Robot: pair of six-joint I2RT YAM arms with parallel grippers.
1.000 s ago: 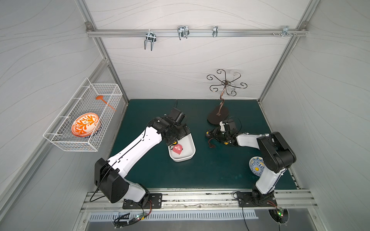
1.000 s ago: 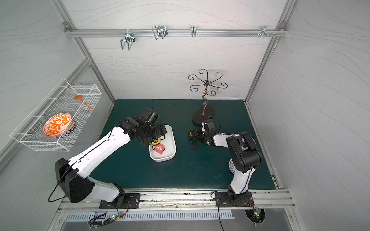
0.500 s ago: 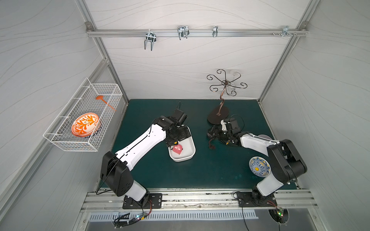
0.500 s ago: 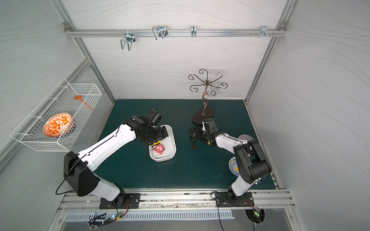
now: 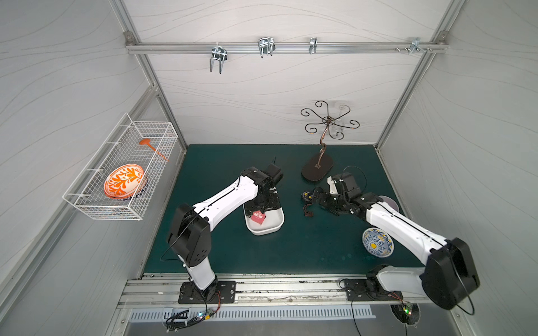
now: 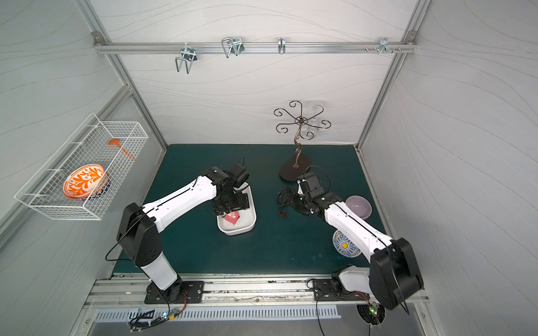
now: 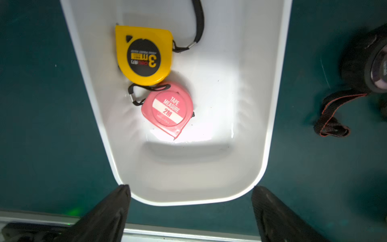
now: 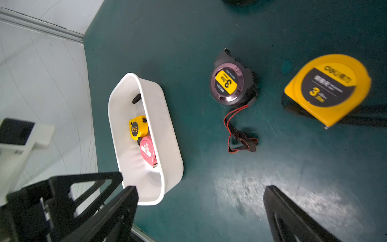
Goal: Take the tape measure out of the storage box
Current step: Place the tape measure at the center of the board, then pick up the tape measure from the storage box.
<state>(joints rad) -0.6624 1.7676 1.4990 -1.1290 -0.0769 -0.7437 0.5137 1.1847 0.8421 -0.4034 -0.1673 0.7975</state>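
Observation:
The white storage box (image 5: 266, 232) (image 6: 237, 230) sits left of the mat's centre. Inside lie a yellow tape measure (image 7: 144, 55) and a pink tape measure (image 7: 167, 109) (image 5: 258, 216), side by side and touching. My left gripper (image 7: 189, 188) (image 5: 262, 203) hangs open above the box (image 7: 268, 83), pointing down, with nothing between its fingers. My right gripper (image 8: 201, 188) (image 5: 316, 197) is open over bare mat to the right of the box (image 8: 167, 117). Near it, outside the box, lie a black tape measure (image 8: 229, 83) with a red-edged strap and a larger yellow tape measure (image 8: 326, 88).
A brown hook stand (image 5: 317, 171) stands behind the right gripper. A blue patterned bowl (image 5: 377, 241) lies partly under the right forearm, and a lilac bowl (image 6: 358, 207) sits behind it. A wire basket (image 5: 116, 174) with an orange plate hangs on the left wall.
The right gripper has opened and its arm has stretched lower, elbow swung right, uncovering the bowls. The left arm has reached further, keeping its gripper over the box.

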